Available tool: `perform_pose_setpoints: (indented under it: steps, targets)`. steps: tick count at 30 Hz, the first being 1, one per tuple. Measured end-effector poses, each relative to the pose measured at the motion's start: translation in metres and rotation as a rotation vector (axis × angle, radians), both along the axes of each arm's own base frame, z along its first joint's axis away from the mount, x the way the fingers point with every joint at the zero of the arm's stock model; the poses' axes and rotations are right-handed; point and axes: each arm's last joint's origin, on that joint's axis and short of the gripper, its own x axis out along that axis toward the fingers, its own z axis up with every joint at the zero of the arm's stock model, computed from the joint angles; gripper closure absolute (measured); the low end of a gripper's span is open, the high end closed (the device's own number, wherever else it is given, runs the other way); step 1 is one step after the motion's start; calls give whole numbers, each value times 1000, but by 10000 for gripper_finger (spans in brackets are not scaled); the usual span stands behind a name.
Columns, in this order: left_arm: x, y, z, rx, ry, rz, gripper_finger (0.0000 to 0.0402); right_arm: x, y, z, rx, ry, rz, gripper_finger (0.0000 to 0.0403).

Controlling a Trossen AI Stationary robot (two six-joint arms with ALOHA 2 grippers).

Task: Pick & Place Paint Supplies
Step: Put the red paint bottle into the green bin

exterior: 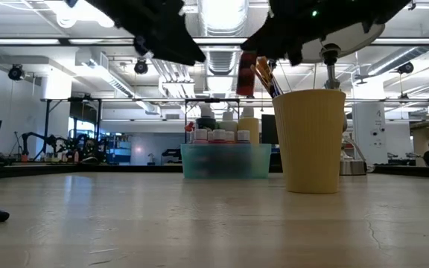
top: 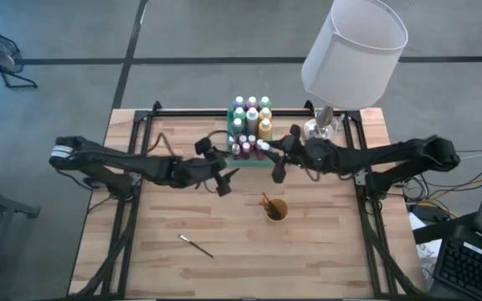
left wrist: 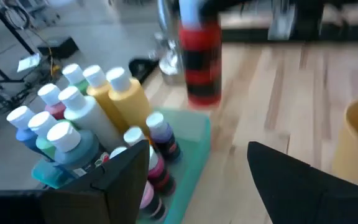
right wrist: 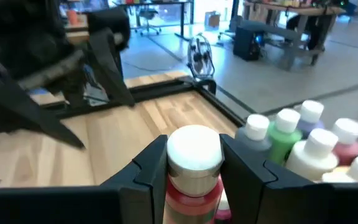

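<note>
Two pincers are meeting above the middle of the wooden surface [top: 224,251], just in front of the green tray [top: 262,161]. The right pincer [right wrist: 194,180] is gripping a red paint bottle [right wrist: 194,186] by the neck, just under its white cap, one dark finger on each side; the bottle is hanging upright in the air, its red body with a dark label band showing in the left wrist view [left wrist: 201,59]. In the low view it is floating above the surface, beside the brushes sticking out of the yellow cup [exterior: 309,138].

The left pincer [top: 224,182] is hovering just beside the tray's near left corner with its fingers spread wide apart and nothing between them; the red bottle is sitting well clear of it, farther out toward the right arm.

Many other paint bottles [top: 252,117] are standing upright in the tray, the taller ones with white caps at the back and smaller ones at the front edge. One thin paintbrush [top: 197,246] is lying alone on the surface, toward the front left, well apart from both pincers. A white lamp [top: 351,50] is standing behind the right arm.
</note>
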Motion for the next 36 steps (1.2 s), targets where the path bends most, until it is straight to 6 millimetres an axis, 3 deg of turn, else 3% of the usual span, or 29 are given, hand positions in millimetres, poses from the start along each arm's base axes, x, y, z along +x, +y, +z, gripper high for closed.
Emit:
perform_pose_setpoints:
  steps: [8, 13, 23, 36]
  targets:
    - [-38, 4, -18, -71, -252, 15, 127, 29, -19, -47, 34, 72, -145, 292]
    - [-52, 5, -25, -76, -288, 14, 128, 35, -20, -61, 22, 104, -202, 292]
    - [-55, 5, -26, -83, -295, 10, 128, 44, -22, -81, 35, 64, -227, 292]
    - [-55, 5, -27, -84, -294, 10, 128, 44, -18, -82, 34, 47, -292, 292]
